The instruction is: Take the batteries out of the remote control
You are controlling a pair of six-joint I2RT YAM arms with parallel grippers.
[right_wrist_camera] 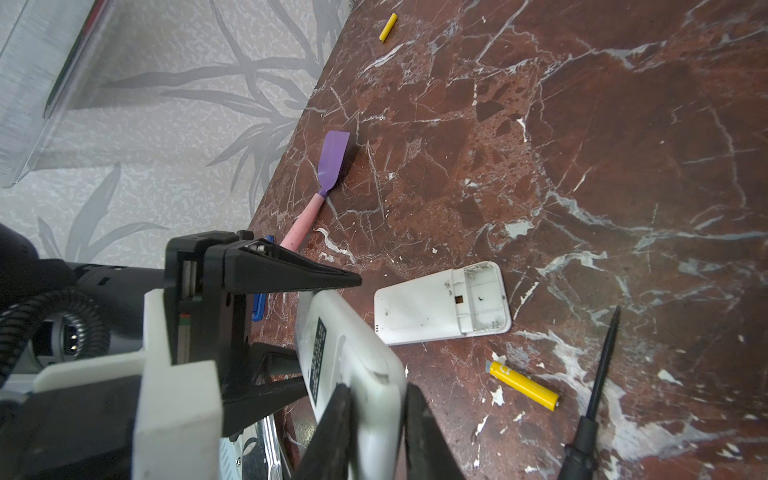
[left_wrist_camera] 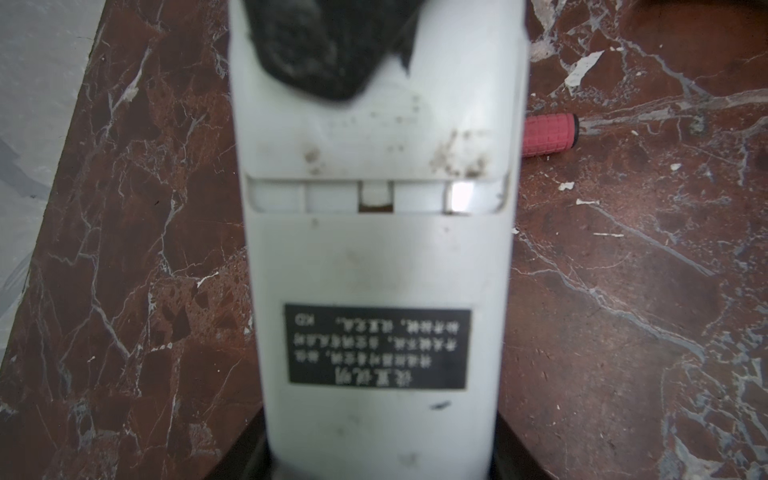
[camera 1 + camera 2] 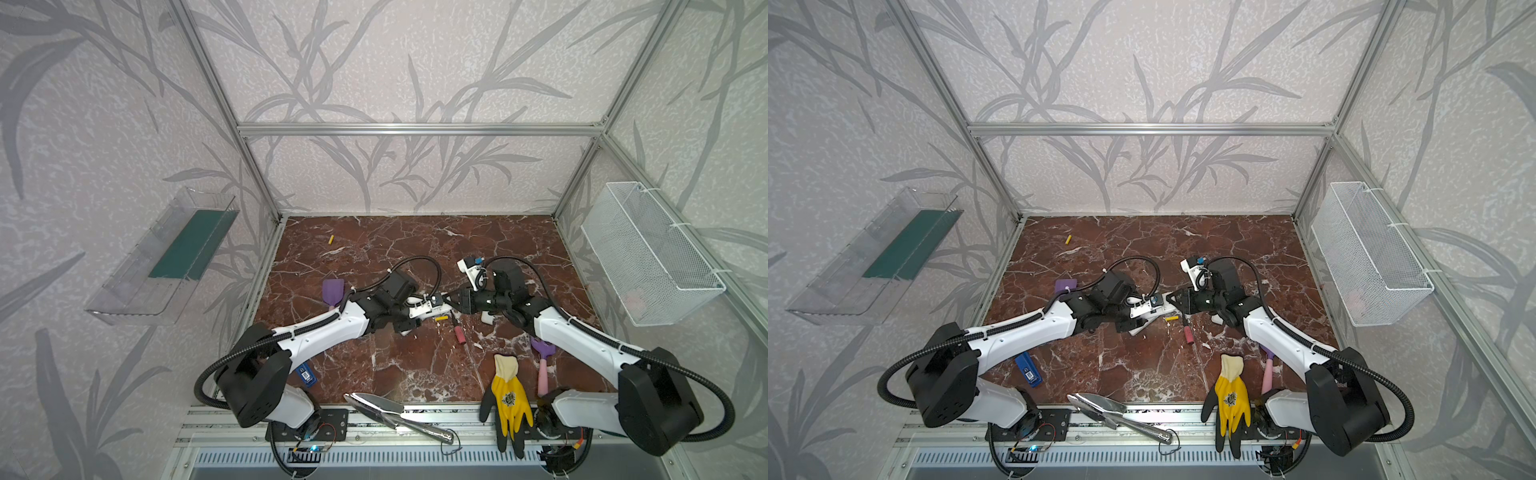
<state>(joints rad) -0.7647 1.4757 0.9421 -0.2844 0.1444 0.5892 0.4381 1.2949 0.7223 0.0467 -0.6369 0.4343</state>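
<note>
Batteries, yellow, two in view: near battery (image 1: 523, 385) lies on the tabletop (image 3: 415, 249) just beside the held remote (image 2: 374, 257), at its 6 o'clock in both top views; far battery (image 3: 331, 239) lies well apart at 11 o'clock, towards the back wall

Held remote, white: label side faces the left wrist camera; left jaws clasp its body across the width, right jaws pinch its end

Second remote (image 1: 440, 307): flat on the tabletop near the near battery, battery bay open

Around: pink-handled screwdriver (image 3: 458, 331) at 5 o'clock; purple spatula (image 3: 332, 289) at 9; yellow glove (image 3: 508, 399) and metal trowel (image 3: 382, 405) at the front edge

Surface: red-brown marble, white-veined

Walls: leaf-print paper; wire basket (image 3: 648, 257) at 3, clear shelf (image 3: 162, 257) at 9
</note>
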